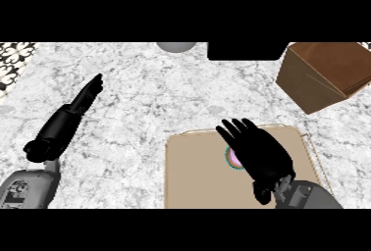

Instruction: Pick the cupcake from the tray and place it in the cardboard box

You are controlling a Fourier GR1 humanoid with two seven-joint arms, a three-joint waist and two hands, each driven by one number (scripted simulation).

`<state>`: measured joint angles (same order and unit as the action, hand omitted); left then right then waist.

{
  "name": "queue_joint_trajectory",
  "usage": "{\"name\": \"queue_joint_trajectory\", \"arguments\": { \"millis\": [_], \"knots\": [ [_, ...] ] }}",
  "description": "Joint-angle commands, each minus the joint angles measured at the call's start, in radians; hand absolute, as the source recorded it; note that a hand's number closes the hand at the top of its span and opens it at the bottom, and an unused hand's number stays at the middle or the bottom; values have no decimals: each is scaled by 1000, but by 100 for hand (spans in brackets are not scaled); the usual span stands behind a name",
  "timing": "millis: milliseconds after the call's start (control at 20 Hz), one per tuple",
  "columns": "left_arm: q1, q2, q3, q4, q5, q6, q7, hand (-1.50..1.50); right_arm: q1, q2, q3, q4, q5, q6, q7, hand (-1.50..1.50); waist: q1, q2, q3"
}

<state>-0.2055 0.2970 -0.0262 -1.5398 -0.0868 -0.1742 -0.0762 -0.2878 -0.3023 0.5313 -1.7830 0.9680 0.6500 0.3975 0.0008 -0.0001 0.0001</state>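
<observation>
A tan tray [196,176] lies on the marble counter at the lower middle. On it sits the cupcake [232,158], with pink top and teal rim; only a sliver shows at the left edge of my right hand [259,152]. That hand hovers over the cupcake, fingers straight and spread, open, hiding most of it. The brown cardboard box [326,73] stands at the upper right, close behind the tray's far right corner. My left hand [80,103] is at the left over the bare counter, fingers straight and pointing up-right, open and holding nothing.
A grey round object [176,46] shows at the counter's far edge, top middle. A black rectangular object [246,51] sits beside it, left of the box. A patterned strip [14,61] runs along the far left edge.
</observation>
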Motion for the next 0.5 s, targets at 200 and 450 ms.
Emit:
{"name": "queue_joint_trajectory", "arguments": {
  "millis": [200,450],
  "knots": [
    [-18,-16,37,2,-6,-51,19,0,-19,74,-16,105,124,-27,-14,-150,1,0,0],
    [14,-34,36,33,-51,-43,-50,0,5,60,-54,210,138,-107,-131,-150,1,1,0]
  ]
}}
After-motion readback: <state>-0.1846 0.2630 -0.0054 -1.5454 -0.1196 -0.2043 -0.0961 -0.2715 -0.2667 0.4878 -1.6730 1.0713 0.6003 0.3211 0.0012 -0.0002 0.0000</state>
